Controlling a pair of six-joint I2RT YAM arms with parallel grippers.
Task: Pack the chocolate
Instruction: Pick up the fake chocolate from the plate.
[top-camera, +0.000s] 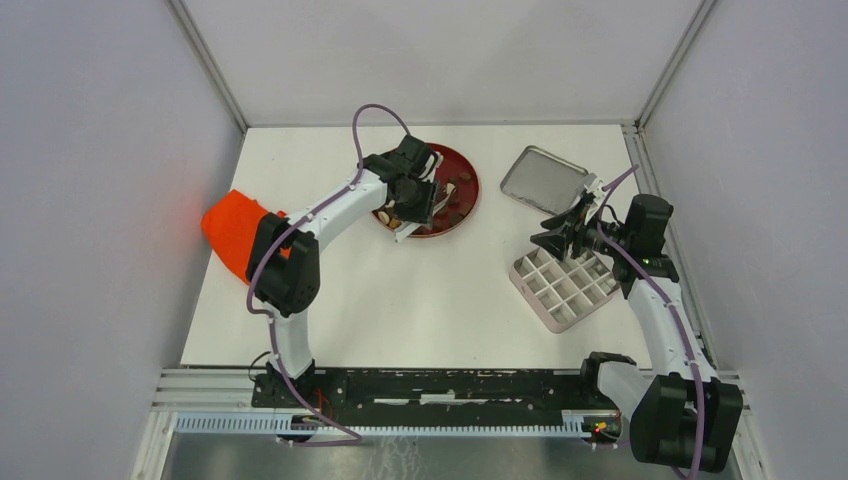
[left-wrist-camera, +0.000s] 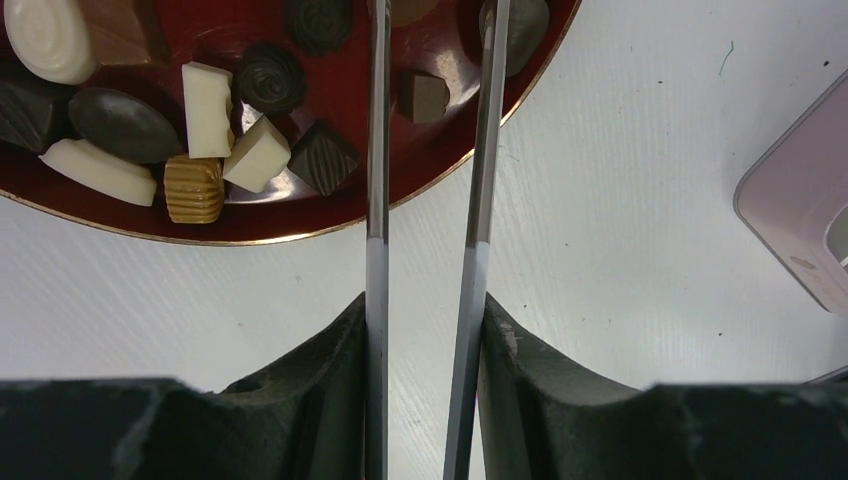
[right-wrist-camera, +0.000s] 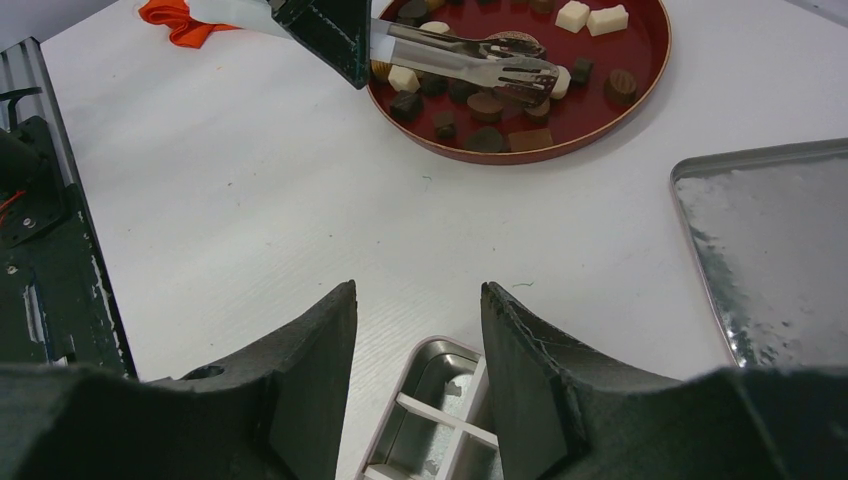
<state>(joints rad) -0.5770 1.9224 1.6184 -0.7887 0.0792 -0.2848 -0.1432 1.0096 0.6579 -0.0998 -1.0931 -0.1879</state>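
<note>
Left gripper (left-wrist-camera: 425, 320) is clamped on the metal tweezers (left-wrist-camera: 378, 150), pinching both arms w/ a gap left btw them, tips out over the red plate (left-wrist-camera: 430, 150). We can't tell if the tips have a piece. The chocolate (left-wrist-camera: 210, 110) sits on that plate. Right gripper (right-wrist-camera: 418, 300) hangs open & empty, high above the divided box (right-wrist-camera: 440, 410).

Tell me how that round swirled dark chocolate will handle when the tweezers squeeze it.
The round chocolate looks domed and ridged, so it may slip or roll from the smooth tweezers. It's small, probably light. Its swirl could mark under a hard pinch.
</note>
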